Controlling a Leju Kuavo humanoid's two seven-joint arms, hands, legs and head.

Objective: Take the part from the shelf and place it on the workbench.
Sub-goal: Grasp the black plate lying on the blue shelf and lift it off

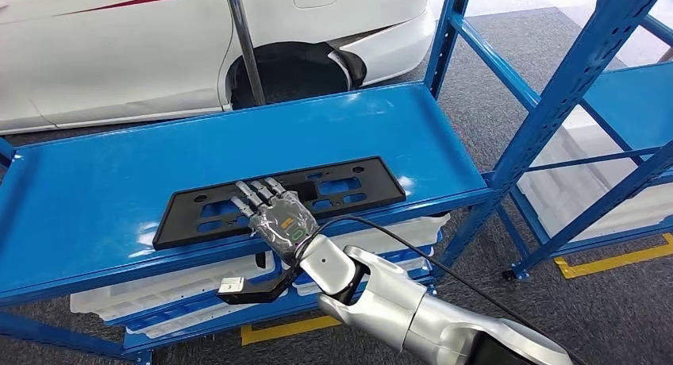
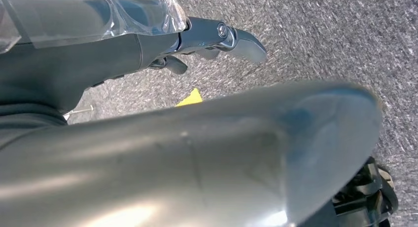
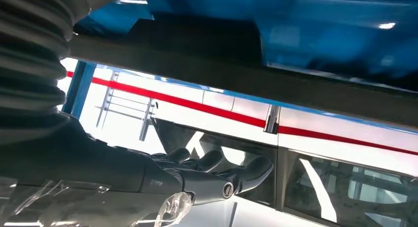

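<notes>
The part, a long black plate frame (image 1: 349,182), lies flat on the top level of the blue shelf (image 1: 95,190), close to its front edge. My right hand (image 1: 278,218) reaches over that front edge, its fingers (image 1: 258,192) stretched out over the frame's middle. In the right wrist view the fingers (image 3: 212,168) lie straight, with a gap between them and the frame's dark edge (image 3: 246,74), and nothing is gripped. My left hand (image 2: 217,39) hangs over the grey carpet, holding nothing, fingers loosely extended.
A white car (image 1: 119,48) stands just behind the shelf. White bins (image 1: 159,293) fill the level below. A second blue rack (image 1: 555,103) stands to the right, with yellow floor tape (image 1: 611,260) at its foot. A black cable (image 1: 444,262) runs from my right wrist.
</notes>
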